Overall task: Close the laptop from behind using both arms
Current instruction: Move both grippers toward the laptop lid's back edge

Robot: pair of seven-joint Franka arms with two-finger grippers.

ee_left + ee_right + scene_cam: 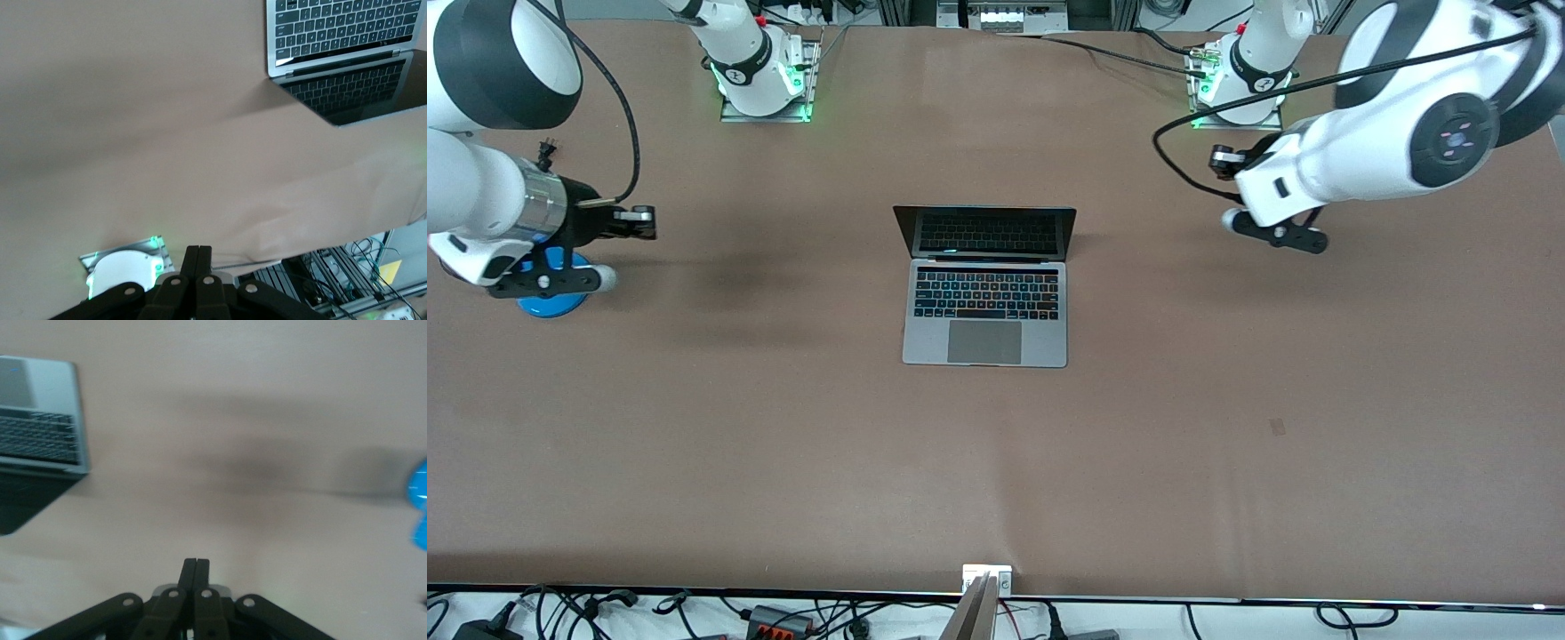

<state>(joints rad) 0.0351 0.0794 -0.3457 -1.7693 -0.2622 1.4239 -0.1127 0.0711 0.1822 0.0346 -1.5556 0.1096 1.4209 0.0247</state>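
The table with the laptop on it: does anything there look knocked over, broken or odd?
Nothing stands out. The laptop sits open and square on the table, screen dark. The left tool and the right tool, fingers shut, hang over bare table off to each side. A blue disc lies under the right arm.

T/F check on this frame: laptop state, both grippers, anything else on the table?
1. The laptop is open. True.
2. The left gripper grips the lid. False: it is shut on nothing, over bare table toward the left arm's end.
3. The right gripper is shut. True.
4. A blue object lies under the right arm's wrist. True.
5. The blue object touches the laptop. False: it lies well apart, toward the right arm's end.
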